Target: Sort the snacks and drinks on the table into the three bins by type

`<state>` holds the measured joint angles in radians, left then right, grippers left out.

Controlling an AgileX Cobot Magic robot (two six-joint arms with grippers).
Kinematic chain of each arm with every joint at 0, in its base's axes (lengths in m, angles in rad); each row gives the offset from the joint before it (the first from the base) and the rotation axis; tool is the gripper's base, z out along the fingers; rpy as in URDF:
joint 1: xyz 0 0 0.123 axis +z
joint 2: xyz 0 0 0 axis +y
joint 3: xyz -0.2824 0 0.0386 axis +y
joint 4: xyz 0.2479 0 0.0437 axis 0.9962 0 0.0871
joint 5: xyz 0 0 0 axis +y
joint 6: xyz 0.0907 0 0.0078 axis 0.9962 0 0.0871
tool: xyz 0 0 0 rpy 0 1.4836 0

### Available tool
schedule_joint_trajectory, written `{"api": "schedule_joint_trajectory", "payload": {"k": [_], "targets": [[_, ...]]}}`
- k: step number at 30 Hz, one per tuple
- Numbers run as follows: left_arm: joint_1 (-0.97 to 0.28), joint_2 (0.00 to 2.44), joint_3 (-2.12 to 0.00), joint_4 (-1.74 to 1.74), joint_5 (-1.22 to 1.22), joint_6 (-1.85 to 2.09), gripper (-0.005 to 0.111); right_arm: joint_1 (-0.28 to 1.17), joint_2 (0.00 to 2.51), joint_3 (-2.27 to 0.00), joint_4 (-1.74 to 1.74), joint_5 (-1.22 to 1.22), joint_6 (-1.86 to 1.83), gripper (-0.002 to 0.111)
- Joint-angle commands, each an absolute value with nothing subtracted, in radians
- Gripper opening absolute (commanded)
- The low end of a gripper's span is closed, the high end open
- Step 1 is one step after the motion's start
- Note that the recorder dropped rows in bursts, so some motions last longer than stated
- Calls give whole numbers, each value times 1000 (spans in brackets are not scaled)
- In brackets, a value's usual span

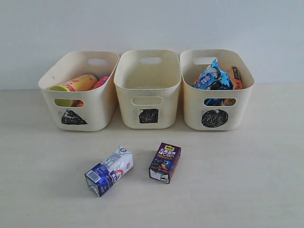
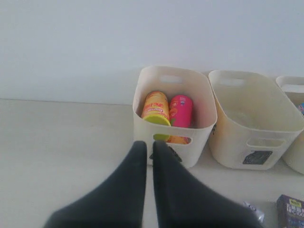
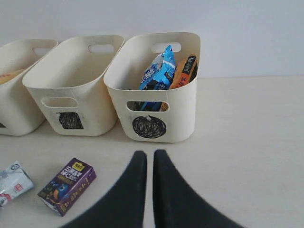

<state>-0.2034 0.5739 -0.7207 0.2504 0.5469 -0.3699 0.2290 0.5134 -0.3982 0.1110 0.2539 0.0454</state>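
The blue and white carton (image 1: 109,171) and the dark purple carton (image 1: 165,162) both lie on their sides on the table (image 1: 237,180), in front of the bins. The triangle bin (image 1: 97,107) holds the yellow-orange tube (image 1: 76,84) and the pink tube (image 1: 101,81). Nothing shows inside the square bin (image 1: 164,109). In the circle bin (image 1: 237,107) stand the blue bag (image 1: 211,78) and the orange-brown packet (image 1: 234,77). My left gripper (image 2: 148,145) is shut and empty, hanging before the triangle bin (image 2: 199,137). My right gripper (image 3: 149,154) is shut and empty, in front of the circle bin (image 3: 180,118), to the right of the purple carton (image 3: 67,185).
A plain white wall (image 1: 152,23) rises right behind the three bins. Neither arm shows in the exterior view. The right wrist view catches the blue and white carton (image 3: 12,183) at its edge, left of the purple one.
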Motion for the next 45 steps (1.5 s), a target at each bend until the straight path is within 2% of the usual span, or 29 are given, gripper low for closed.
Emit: {"api": "schedule_joint_trajectory", "payload": {"k": [1, 7, 11, 24, 28, 38, 45], "targets": [[-201, 430, -584, 247, 507, -366, 4, 230, 512, -397, 195, 206, 43, 1], [-201, 223, -443, 247, 465, -366, 4, 230, 557, -424, 216, 205, 42, 1], [-201, 132, -380, 247, 465, -366, 4, 230, 667, -522, 249, 293, 20, 1], [-201, 101, -371, 244, 471, -366, 4, 234, 1259, -981, 571, 952, -256, 1], [-202, 101, -371, 244, 473, -366, 4, 309, 1385, -1072, 527, 1067, -230, 1], [-202, 101, -371, 240, 477, -366, 4, 592, 1614, -1239, 73, 1031, 155, 1], [-216, 101, -371, 240, 481, -366, 4, 631, 1745, -1321, -39, 954, 331, 1]]}}
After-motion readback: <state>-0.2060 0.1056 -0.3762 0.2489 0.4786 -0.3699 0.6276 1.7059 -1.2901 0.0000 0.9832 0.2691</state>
